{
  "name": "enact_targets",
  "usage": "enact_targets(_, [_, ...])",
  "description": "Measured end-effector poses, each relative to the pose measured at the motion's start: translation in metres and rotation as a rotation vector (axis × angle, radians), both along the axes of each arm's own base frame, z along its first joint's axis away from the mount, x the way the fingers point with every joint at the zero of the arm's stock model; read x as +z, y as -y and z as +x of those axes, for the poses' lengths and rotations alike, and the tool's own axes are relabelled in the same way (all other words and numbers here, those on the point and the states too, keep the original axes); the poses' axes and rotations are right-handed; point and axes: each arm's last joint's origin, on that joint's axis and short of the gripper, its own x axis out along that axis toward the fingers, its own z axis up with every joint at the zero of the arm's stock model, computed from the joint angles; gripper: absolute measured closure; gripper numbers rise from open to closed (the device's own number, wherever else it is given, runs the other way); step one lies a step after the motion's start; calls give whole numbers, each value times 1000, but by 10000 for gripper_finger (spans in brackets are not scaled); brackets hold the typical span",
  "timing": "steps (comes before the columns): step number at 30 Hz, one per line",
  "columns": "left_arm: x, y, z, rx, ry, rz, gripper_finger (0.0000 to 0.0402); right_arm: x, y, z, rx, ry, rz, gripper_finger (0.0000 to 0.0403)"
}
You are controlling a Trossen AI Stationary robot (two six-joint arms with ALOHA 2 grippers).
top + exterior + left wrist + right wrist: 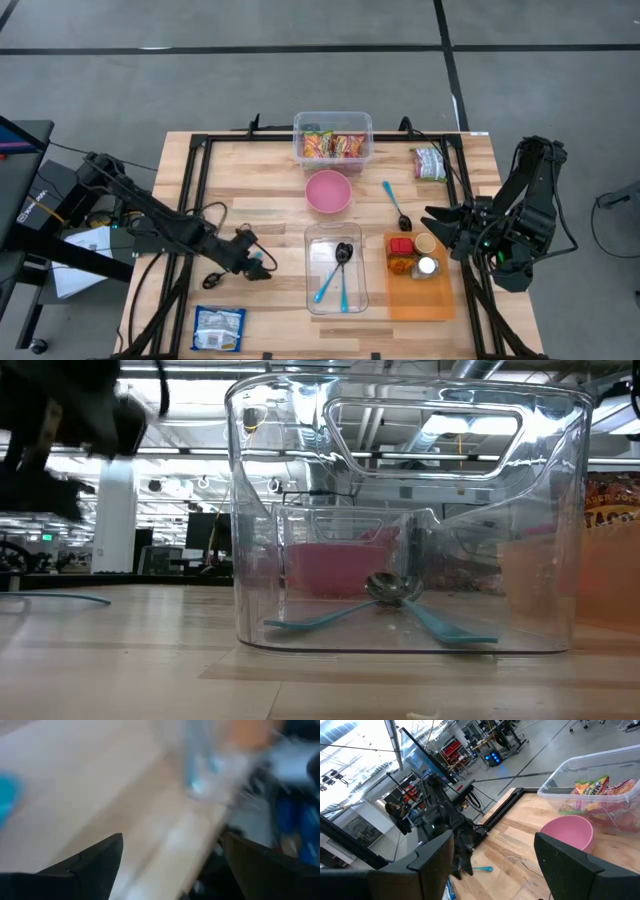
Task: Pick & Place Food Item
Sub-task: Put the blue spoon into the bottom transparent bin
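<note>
Food packets lie in three places: several bright ones in a clear bin (pixel 332 143) at the far edge, a green-white one (pixel 430 162) at the far right, and a blue-white one (pixel 218 328) flat on the table at the near left. My left gripper (pixel 262 262) hovers open over the table's left half, just left of the clear container (pixel 336 268), with nothing between its fingers (pixel 100 860). A teal utensil (pixel 482 868) lies on the wood beside it. My right gripper (pixel 440 222) is raised at the table's right, open and empty, pointing level toward the left.
A pink bowl (pixel 328 190) stands in front of the bin. The clear container (pixel 405 510) holds two teal spoons (pixel 400 615). A third spoon (pixel 395 205) lies right of the bowl. An orange tray (pixel 418 290) with small jars sits under my right gripper. Cables run along the left.
</note>
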Motion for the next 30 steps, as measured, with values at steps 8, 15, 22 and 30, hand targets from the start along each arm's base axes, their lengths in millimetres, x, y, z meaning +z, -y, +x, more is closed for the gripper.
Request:
enact_targets(8, [24,-5,-13,-166,122,-4,65,1,-1,0,0,7,13,136])
enact_targets(15, [25,-4,-14,-115,-24,-293,65,1,-2,1,0,16,29,136])
enact_targets(22, [17,2,-14,326,-192,-570,71,2,-2,1,-1,20,34,136])
enact_targets(30, [13,-5,-13,682,-78,-570,94,2,-2,2,-5,15,24,136])
